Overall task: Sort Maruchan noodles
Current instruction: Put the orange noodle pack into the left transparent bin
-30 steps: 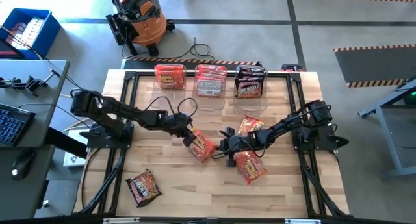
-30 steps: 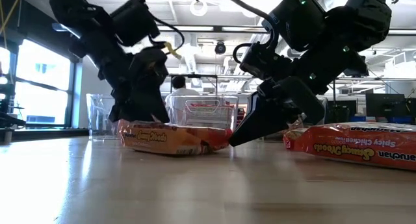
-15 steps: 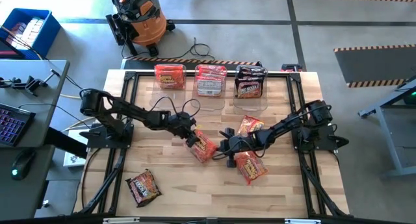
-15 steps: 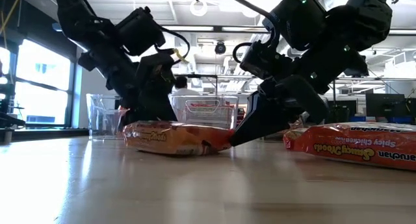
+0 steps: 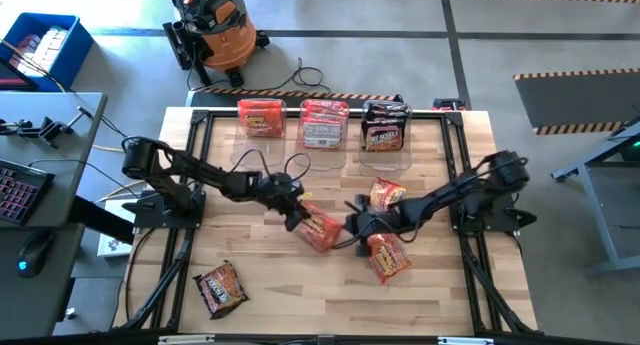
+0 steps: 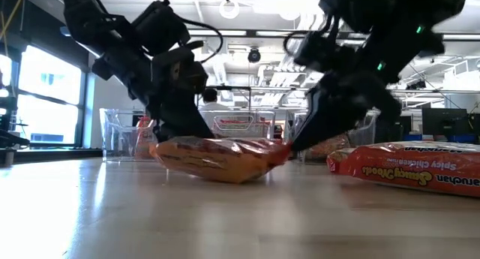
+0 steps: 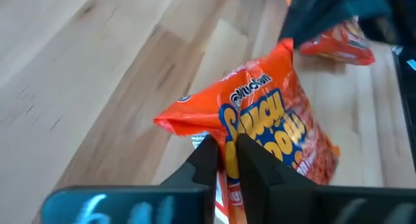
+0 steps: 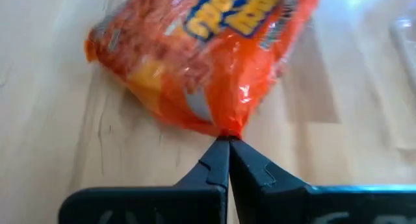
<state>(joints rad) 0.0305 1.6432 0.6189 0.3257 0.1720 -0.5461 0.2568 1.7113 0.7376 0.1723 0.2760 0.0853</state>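
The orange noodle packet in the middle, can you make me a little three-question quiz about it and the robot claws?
1. True or false: both grippers pinch the orange packet.
2. Which bin holds dark packets: A left, B middle, C right, seen from above?
3. Fill in: the dark packet lying alone is near the ___ arm's side.

Key: 1 true: left gripper and right gripper each clamp an end. 2 C. 3 left.

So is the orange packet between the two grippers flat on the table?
No, lifted: the orange packet has its ends off the table.
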